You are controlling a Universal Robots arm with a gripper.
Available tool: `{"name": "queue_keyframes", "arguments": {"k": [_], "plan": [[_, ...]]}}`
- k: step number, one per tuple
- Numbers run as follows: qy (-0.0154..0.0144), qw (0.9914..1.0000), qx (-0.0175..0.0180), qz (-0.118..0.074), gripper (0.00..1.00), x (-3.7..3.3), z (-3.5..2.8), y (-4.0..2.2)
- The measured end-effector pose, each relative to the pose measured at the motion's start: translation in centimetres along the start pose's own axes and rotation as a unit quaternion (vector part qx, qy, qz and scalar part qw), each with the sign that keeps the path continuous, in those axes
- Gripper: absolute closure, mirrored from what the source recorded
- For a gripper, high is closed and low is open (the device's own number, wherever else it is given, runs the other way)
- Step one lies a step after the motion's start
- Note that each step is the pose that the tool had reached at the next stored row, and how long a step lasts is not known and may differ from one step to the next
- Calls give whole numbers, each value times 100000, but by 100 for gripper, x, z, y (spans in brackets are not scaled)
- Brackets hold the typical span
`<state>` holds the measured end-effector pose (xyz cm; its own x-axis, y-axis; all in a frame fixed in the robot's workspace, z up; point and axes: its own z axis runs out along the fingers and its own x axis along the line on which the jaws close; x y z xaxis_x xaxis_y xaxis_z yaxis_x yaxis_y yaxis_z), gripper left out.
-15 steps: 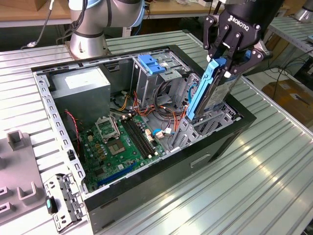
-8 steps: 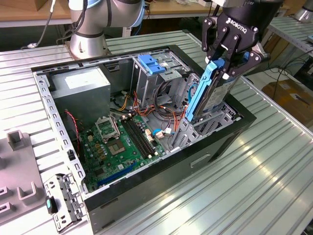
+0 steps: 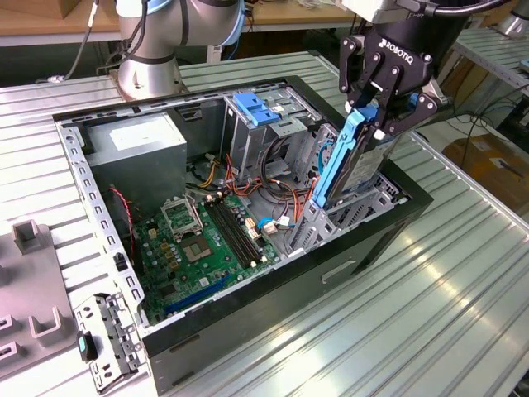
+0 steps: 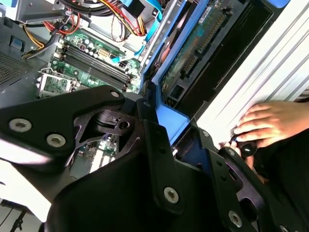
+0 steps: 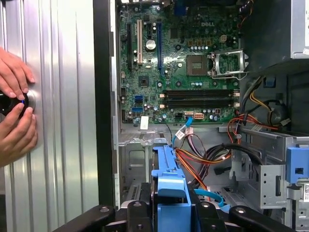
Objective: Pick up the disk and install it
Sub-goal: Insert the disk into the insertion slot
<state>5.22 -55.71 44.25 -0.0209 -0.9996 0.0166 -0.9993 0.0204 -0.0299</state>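
The end effector is clamped on the disk, which stands on edge, slightly tilted, with its lower end at the drive bay in the case. The motherboard lies deeper in the case. Outside the case, a person's hands rest on the table.

Seen from high off to one side, the exterior view angles down over the whole open computer case. Both wrist views ride close behind the gripper, facing down into the case, and share the motherboard, the disk and a person's hands.
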Motion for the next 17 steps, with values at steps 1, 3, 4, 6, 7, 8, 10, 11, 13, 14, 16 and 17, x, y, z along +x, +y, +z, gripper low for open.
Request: {"name": "queue_keyframes", "arguments": {"k": [1, 3, 4, 6, 7, 8, 10, 11, 13, 14, 16, 17], "plan": [[-3, 100000, -7, -2, 63, 0, 9, 0], [5, 100000, -20, -1, 63, 0, 15, 0], [0, 100000, -30, -2, 63, 0, 19, 1], [-1, 100000, -45, -3, 63, 0, 27, 1], [0, 100000, -51, -1, 63, -1, 31, 1], [0, 100000, -57, -2, 63, -1, 34, 1], [8, 100000, -61, -3, 63, 0, 35, 1], [8, 100000, -61, -2, 63, -1, 35, 1], [2, 100000, -63, -2, 63, -1, 36, 1], [4, 100000, -60, -3, 63, -1, 36, 1], [4, 100000, -60, -1, 63, -1, 37, 1], [0, 100000, -60, -1, 63, -1, 37, 1]]}}
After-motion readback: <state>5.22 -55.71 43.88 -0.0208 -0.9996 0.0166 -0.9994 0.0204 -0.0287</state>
